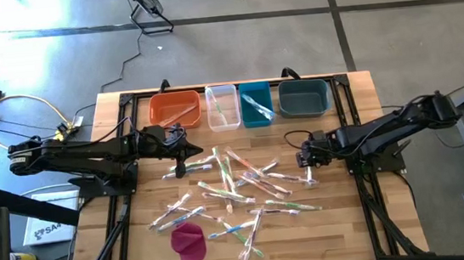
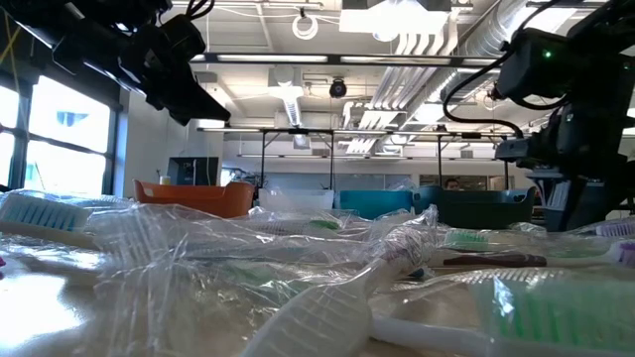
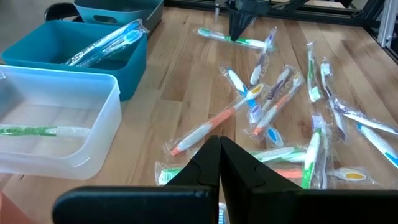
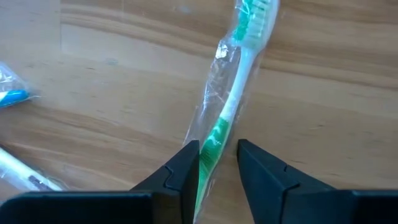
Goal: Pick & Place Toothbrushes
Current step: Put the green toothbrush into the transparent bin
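Note:
Several wrapped toothbrushes (image 1: 238, 189) lie scattered flat on the wooden table (image 1: 369, 219). My right gripper (image 4: 217, 149) points down over one at the pile's right side, a green-and-white toothbrush (image 4: 239, 87) in a clear wrapper. The gripper is open, with one finger on either side of the handle. The brush lies flat on the wood. My left gripper (image 3: 219, 138) hangs shut above the pile's far left part (image 1: 184, 148), holding nothing.
Along the far edge stand an orange bin (image 1: 175, 110), a clear bin (image 1: 222, 107), a teal bin (image 1: 256, 104) and a dark blue-grey bin (image 1: 304, 97); the first three show toothbrushes inside. A magenta cloth lump (image 1: 189, 242) lies near the front left.

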Robot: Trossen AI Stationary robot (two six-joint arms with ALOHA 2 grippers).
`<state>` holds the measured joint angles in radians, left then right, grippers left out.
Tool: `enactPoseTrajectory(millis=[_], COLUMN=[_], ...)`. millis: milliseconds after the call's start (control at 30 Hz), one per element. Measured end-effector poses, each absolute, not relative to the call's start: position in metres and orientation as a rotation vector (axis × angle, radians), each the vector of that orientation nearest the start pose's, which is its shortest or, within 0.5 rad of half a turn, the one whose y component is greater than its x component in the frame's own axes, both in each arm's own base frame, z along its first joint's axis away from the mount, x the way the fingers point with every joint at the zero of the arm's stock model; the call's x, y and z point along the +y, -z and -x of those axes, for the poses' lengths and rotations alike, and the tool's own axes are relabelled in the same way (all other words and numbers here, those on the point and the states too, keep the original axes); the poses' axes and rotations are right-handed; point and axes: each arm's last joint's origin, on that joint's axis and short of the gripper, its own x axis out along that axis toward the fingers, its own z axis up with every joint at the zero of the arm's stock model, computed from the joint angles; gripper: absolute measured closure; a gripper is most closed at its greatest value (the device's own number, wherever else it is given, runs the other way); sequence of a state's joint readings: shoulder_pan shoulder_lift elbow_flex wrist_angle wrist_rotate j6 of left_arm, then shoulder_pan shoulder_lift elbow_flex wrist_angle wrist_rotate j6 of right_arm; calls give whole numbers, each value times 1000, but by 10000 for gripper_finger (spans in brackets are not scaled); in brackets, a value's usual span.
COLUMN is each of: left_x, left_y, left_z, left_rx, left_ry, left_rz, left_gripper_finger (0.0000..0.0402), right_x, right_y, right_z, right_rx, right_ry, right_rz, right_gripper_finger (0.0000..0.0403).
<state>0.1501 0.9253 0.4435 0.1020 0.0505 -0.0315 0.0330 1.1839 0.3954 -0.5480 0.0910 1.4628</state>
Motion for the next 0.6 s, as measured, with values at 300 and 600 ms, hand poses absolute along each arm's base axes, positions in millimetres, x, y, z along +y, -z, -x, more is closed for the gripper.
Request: enactPoseTrajectory(millis=[300,600], left_x=[28,28], left_y=[-218,-218], left_z=[-194,-194], left_rx=[376,377], left_ry=[-104,-104], left_rz=[69,69], left_gripper_finger=[401,401], right_x=[2,2], right_y=[-122,-127], right_z=[-155,-153], right_rx=[1045,1022], right_ry=[997,945], right_rz=[-1107,-1071], right_gripper_finger=[385,393])
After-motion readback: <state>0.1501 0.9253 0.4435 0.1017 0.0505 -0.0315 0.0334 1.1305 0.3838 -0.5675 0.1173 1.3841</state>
